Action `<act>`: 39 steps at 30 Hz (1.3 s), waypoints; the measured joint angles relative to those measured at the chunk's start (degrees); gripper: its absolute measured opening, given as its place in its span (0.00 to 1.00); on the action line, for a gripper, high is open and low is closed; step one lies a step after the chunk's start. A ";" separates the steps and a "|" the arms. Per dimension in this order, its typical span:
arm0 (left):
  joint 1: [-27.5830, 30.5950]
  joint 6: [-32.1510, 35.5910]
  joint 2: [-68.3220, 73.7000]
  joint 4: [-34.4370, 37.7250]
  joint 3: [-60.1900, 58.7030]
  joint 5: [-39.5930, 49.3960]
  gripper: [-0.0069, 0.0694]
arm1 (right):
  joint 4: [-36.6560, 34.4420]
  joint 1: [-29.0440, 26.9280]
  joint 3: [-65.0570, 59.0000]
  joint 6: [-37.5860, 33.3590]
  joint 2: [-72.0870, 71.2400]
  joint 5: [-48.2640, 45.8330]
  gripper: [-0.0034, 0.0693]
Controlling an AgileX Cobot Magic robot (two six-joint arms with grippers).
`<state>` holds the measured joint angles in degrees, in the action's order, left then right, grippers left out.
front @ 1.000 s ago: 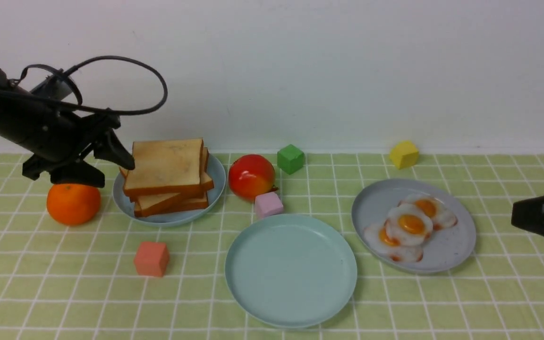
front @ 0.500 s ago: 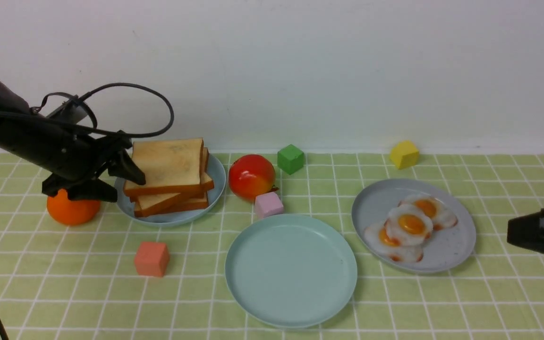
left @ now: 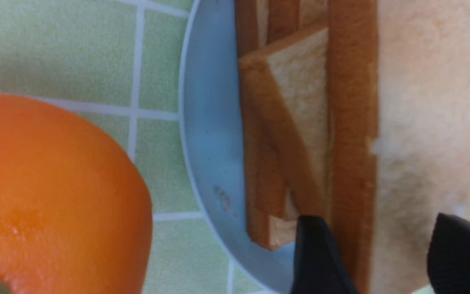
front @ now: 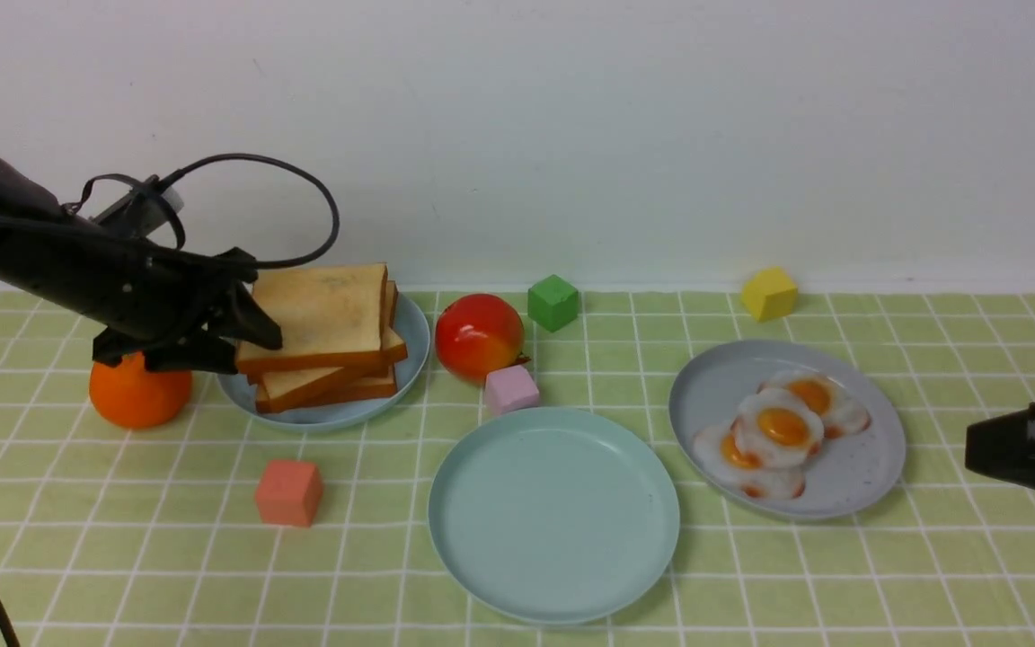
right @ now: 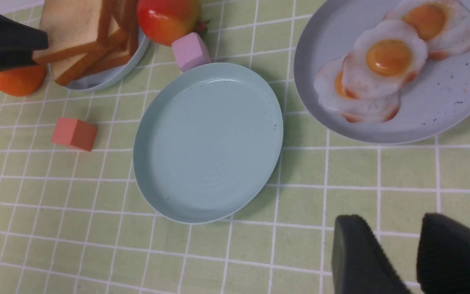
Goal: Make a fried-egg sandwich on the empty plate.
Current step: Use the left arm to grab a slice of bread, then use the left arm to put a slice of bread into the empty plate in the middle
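The empty teal-green plate (front: 553, 512) sits front centre, also in the right wrist view (right: 206, 143). No assembled sandwich is in view. A stack of toast slices (front: 320, 323) lies on a light blue plate (front: 329, 415). Three fried eggs (front: 782, 427) lie on a grey plate (front: 863, 472). My left gripper (front: 257, 353) is open at the stack's left side, its jaws above and below the top slice's edge (left: 351, 122); the fingers (left: 316, 253) have not closed on it. My right gripper (front: 976, 445) is open and empty, right of the egg plate, over the cloth (right: 398, 253).
An orange (front: 140, 395) sits just under my left arm. A red fruit (front: 479, 335) and a pink cube (front: 510, 388) lie between the toast plate and the teal plate. Green (front: 552, 302), yellow (front: 768, 293) and salmon (front: 288, 491) cubes lie around.
My left gripper has moved down and to the right, from beside the stack to straddling the top slice's left edge. My right gripper has crept slightly toward the front camera.
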<state>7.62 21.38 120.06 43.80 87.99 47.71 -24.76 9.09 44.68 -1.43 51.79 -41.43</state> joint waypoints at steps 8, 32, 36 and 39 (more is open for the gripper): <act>0.06 1.59 0.57 0.59 0.18 1.33 0.36 | 0.00 0.00 0.00 0.00 0.00 -0.11 0.38; -6.73 12.31 -18.91 22.59 -17.44 11.99 0.23 | 0.24 0.00 0.00 -0.05 0.00 -0.18 0.38; -13.47 16.93 -18.79 27.91 -25.80 7.62 0.23 | 0.24 0.00 0.00 -0.05 0.00 -0.18 0.38; -17.68 17.64 -18.31 29.85 -29.31 0.84 0.22 | 0.29 0.00 0.00 -0.05 0.00 -0.18 0.38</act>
<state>-10.06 39.02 101.75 73.65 58.68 48.56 -24.47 9.09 44.68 -1.48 51.79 -41.61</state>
